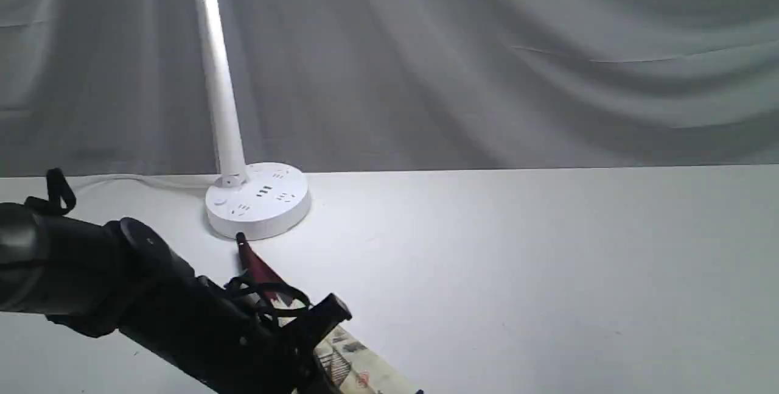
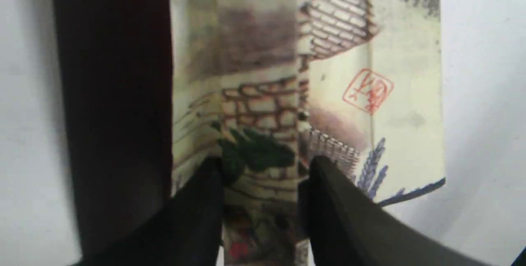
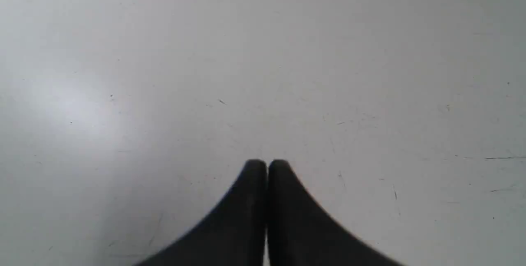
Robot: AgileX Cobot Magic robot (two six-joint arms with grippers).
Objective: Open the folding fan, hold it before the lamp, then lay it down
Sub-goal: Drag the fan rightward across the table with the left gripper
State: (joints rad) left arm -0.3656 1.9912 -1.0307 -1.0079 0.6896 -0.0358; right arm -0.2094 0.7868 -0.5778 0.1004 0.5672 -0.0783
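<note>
Two black hands show: the left hand (image 2: 263, 167) is narrowed onto a bundle of pleats of the folding fan (image 2: 341, 93), one finger on each side of the painted brick wall, while the right hand (image 3: 267, 163) has its fingers pressed together on nothing, over bare white desk (image 3: 370, 72). Barely spread, the fan lies on the desk in front of the lamp (image 1: 222, 95), its maroon rivet end just short of the lamp's round base and its painted paper running away from that base toward the camera, partly under the left arm (image 1: 152, 296).
</note>
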